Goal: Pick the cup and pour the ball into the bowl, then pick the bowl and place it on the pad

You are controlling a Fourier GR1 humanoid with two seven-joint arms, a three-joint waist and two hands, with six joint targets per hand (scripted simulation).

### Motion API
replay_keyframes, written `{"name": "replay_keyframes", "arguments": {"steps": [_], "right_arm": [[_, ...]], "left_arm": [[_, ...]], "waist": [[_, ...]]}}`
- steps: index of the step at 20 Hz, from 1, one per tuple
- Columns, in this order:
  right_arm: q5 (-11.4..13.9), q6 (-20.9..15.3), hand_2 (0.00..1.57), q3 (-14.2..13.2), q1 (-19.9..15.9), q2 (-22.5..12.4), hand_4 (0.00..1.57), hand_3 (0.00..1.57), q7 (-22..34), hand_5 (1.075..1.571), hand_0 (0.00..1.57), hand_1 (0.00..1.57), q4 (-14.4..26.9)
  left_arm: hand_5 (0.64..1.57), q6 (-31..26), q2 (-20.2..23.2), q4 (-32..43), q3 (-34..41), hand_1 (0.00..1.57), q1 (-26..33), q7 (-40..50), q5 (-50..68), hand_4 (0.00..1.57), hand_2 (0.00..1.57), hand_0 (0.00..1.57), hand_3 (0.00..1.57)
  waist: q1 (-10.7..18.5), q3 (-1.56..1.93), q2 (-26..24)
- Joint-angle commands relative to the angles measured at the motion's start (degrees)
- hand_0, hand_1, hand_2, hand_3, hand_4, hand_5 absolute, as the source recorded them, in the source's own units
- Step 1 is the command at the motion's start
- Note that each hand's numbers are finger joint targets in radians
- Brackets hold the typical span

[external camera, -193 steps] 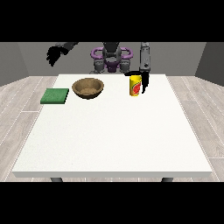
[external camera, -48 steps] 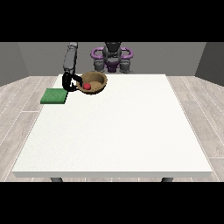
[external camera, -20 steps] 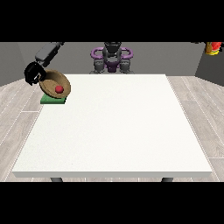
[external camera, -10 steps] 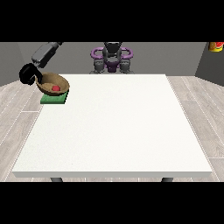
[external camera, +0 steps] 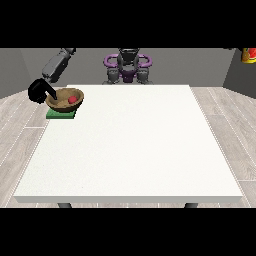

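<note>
Hand at the view's left [external camera: 38, 91]: black, at the table's far left corner, its fingers hooked over the near-left rim of the bowl, so it has hold of the bowl.
Bowl [external camera: 64, 99]: brown and wooden, sitting over the green pad, tilted a little (whether it rests fully on the pad cannot be told).
Ball [external camera: 73, 99]: red, lying inside the bowl towards its right side.
Pad [external camera: 60, 114]: green and flat, on the table's far left corner, mostly covered by the bowl.
Cup [external camera: 246, 54]: a yellow and red shape at the view's upper right edge, well apart from the table.
Hand at the view's right: cannot be made out.
Table [external camera: 130, 150]: large, white.
Robot torso [external camera: 128, 65]: grey and purple, behind the far edge.
</note>
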Motion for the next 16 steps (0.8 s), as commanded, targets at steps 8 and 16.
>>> {"name": "replay_keyframes", "arguments": {"steps": [8, 16], "right_arm": [[4.6, 3.8, 0.0, 5.0, -2.5, -3.3, 0.0, 0.0, 0.6, 1.435, 0.0, 0.0, 3.2], [6.4, 7.4, 0.0, 7.9, -5.1, -6.6, 0.2, 0.0, 9.1, 1.375, 0.0, 0.0, 2.3]], "left_arm": [[1.568, -1.1, 2.8, 1.2, -0.2, 0.0, -0.4, -0.3, 0.9, 1.21, 0.0, 0.0, 0.0], [1.569, 3.4, -4.7, -1.5, -5.1, 0.0, 3.0, 1.6, -1.5, 1.19, 0.0, 0.0, 0.0]], "waist": [[1.7, 0.02, 1.4], [-0.9, -0.06, -9.7]]}}
